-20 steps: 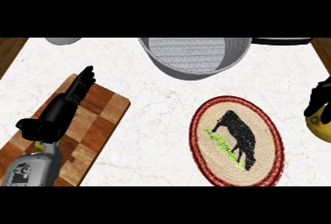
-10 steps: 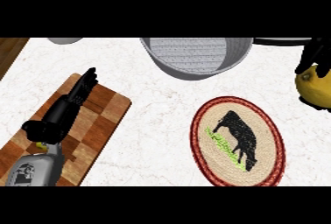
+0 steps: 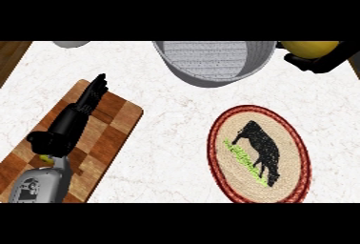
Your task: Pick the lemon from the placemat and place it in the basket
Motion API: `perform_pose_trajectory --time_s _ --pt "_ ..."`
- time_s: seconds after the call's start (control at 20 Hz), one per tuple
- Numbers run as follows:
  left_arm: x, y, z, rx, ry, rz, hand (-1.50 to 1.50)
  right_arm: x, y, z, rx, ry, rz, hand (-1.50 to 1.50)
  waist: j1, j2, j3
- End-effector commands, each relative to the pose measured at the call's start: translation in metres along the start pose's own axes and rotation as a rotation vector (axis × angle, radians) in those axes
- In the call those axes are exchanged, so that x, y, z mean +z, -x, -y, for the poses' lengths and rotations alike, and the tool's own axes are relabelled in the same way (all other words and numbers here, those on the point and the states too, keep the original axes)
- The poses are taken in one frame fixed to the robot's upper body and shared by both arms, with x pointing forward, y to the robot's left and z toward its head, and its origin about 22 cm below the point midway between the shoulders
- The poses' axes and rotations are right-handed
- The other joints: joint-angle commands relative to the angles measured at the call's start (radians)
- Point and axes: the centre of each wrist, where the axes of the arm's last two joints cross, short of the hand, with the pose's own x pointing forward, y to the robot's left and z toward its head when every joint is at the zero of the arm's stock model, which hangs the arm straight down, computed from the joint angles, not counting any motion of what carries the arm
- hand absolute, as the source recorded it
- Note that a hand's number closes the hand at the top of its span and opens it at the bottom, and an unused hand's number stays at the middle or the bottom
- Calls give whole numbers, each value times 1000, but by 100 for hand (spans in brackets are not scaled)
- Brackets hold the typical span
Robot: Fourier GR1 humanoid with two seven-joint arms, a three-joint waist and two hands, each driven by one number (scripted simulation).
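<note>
The yellow lemon (image 3: 310,47) shows at the top right edge, cut off by the view's upper border, with my right hand (image 3: 320,62) curled under and around it. It hangs just right of the grey woven basket (image 3: 211,64) at the top middle. The round placemat (image 3: 259,153) with a red rim and a black cow figure lies at the lower right with nothing on it. My left hand (image 3: 74,119) rests open, fingers straight, over the wooden board at the left.
A checkered wooden cutting board (image 3: 105,138) lies at the left under my left forearm. A pale round object (image 3: 70,44) peeks in at the top left. Dark wood (image 3: 10,55) borders the counter's left edge.
My right hand has carried the lemon up and leftward, from the right edge to beside the basket's right rim. The left hand has stayed put.
</note>
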Motion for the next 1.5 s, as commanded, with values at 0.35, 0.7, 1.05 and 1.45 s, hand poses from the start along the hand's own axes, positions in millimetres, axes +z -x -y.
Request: perform_pose_trajectory --time_s 0.35,0.7,1.05,1.45 --pt "-5 -2 5 -19 19 12 0 -37 44 0 49 8 -92 150 23 13 1" --pt "2 -14 8 3 35 32 0 -40 69 -19 69 52 -86 150 42 18 2" --pt "-14 -15 2 -2 30 45 0 -42 78 -26 117 130 -14 150 52 28 2" --pt "-10 -4 4 1 54 34 0 -35 75 -9 39 243 -31 -150 61 35 2"
